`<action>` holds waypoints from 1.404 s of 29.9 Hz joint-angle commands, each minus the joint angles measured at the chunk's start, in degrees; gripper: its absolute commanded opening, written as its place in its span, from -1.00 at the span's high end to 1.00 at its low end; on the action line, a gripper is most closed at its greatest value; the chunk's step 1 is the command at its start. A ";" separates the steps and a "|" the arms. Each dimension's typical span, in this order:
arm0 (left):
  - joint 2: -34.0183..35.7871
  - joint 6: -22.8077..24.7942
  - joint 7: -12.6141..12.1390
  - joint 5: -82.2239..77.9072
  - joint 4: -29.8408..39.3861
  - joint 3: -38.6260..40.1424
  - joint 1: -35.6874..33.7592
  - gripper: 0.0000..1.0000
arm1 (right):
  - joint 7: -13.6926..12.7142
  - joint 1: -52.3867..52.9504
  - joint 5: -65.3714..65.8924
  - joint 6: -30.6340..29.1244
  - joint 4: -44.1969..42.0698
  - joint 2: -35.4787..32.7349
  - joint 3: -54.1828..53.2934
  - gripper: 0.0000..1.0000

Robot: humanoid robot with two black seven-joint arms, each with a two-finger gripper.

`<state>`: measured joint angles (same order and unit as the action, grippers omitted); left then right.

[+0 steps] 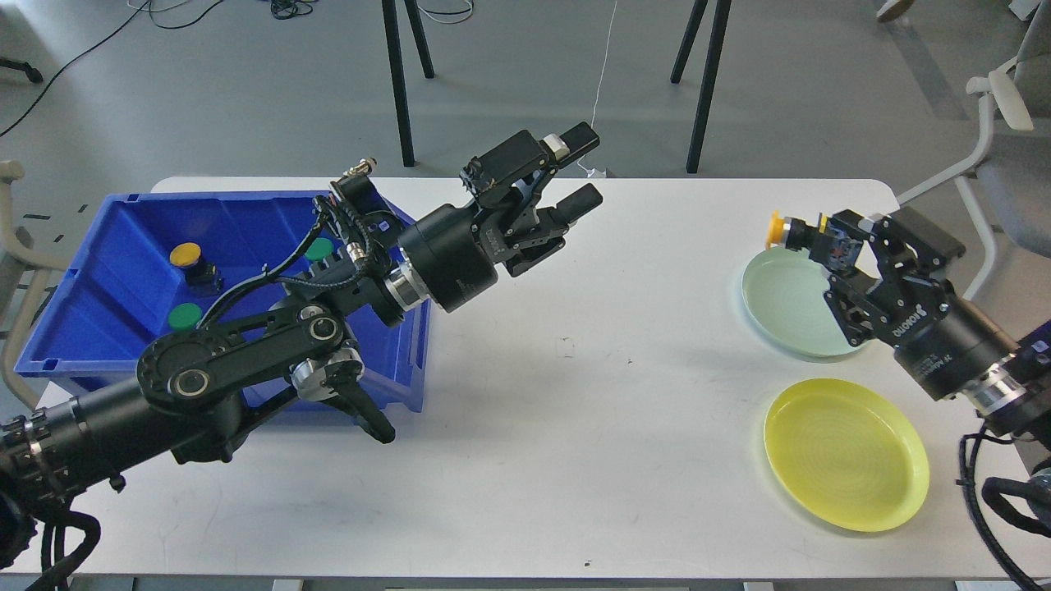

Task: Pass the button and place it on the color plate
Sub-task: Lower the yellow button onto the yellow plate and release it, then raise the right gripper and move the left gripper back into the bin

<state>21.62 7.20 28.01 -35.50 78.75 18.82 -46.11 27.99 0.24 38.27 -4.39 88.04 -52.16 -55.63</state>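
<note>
My right gripper (829, 238) is shut on a yellow-capped button (792, 231), held on its side above the left rim of the pale green plate (780, 300). The yellow plate (846, 464) lies on the table in front of it, at the right. My left gripper (579, 168) is open and empty, raised above the table's back middle. In the blue bin (98, 283) at the left sit another yellow button (187, 256) and two green buttons (185, 315), one of them (320, 249) partly hidden behind my left arm.
The white table (575, 427) carries the bin on the left and the two plates on the right. Black stand legs (398, 82) rise behind the table's far edge. A chair (1010, 139) stands off the right side.
</note>
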 commanded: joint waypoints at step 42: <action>-0.09 0.88 -0.01 -0.10 -0.44 -0.01 -0.03 -0.88 | 0.01 -8.50 20.53 9.75 -1.11 -13.50 11.25 -0.73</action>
<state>21.57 8.19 28.00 -35.59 78.31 18.78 -46.15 28.00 -8.50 59.01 5.50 86.71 -65.69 -43.86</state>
